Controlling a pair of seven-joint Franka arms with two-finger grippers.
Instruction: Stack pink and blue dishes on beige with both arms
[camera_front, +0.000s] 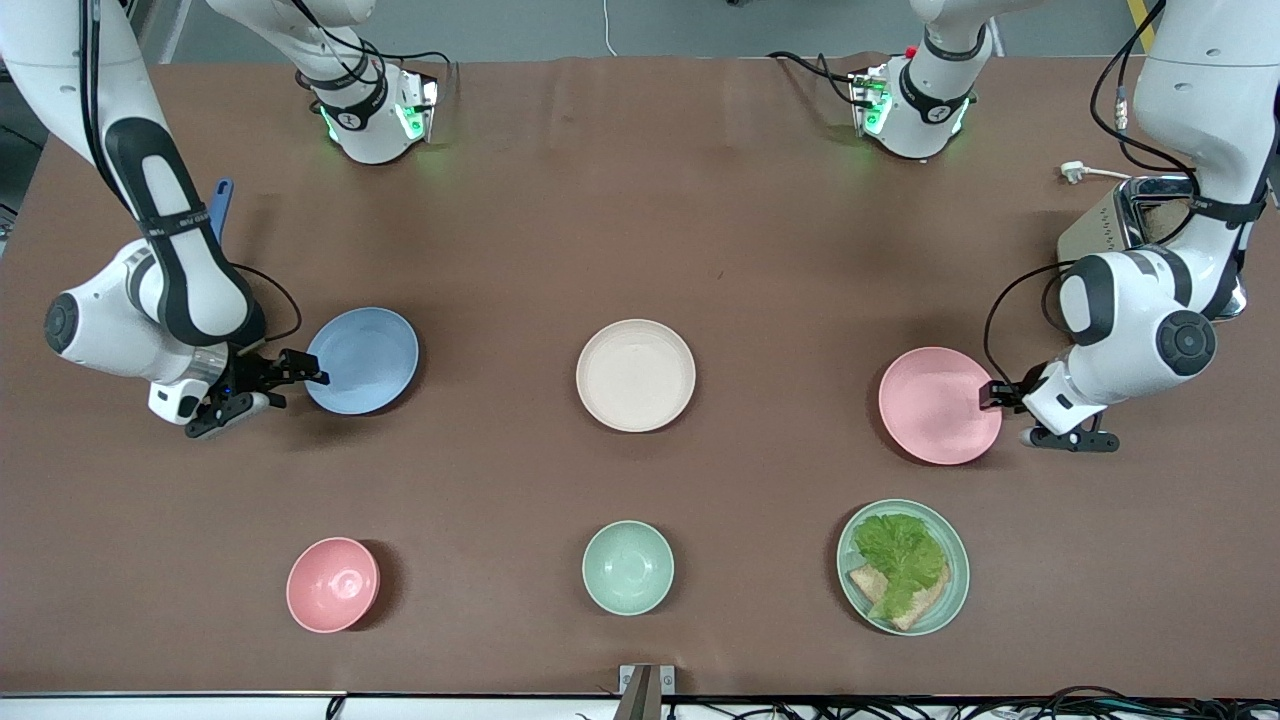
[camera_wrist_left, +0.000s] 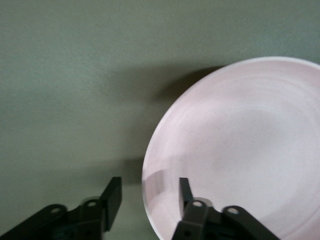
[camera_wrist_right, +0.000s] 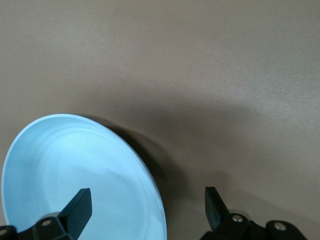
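We see a brown tabletop (camera_front: 640, 200) with two white arms reaching in from its ends. The right arm (camera_front: 150, 260) bends down at its own end of the tabletop, and the left arm (camera_front: 1150, 300) does the same at the other end.

Three equal plates lie in a row across the middle. The blue plate (camera_front: 362, 360) lies toward the right arm's end, the beige plate (camera_front: 636, 375) sits in the centre, and the pink plate (camera_front: 938, 405) lies toward the left arm's end; all three are well apart and nothing is stacked yet.

Nearer to the front camera we find a mint-green plate with lettuce and bread (camera_front: 903, 566), a pink bowl (camera_front: 333, 584) and a mint-green bowl (camera_front: 628, 567), each set apart from the others. A metal appliance (camera_front: 1130, 225) stands by the left arm.

The right end effector (camera_front: 300, 372) is at the rim of the blue plate. In the right wrist view its fingers (camera_wrist_right: 80, 207) stand wide open, with the plate's edge (camera_wrist_right: 150, 200) between them and neither finger touching it.

The left end effector (camera_front: 992, 396) is at the rim of the pink plate. In the left wrist view its fingers (camera_wrist_left: 112, 195) are parted on either side of the rim (camera_wrist_left: 150, 185), one over the plate and one outside it, not yet closed on it.
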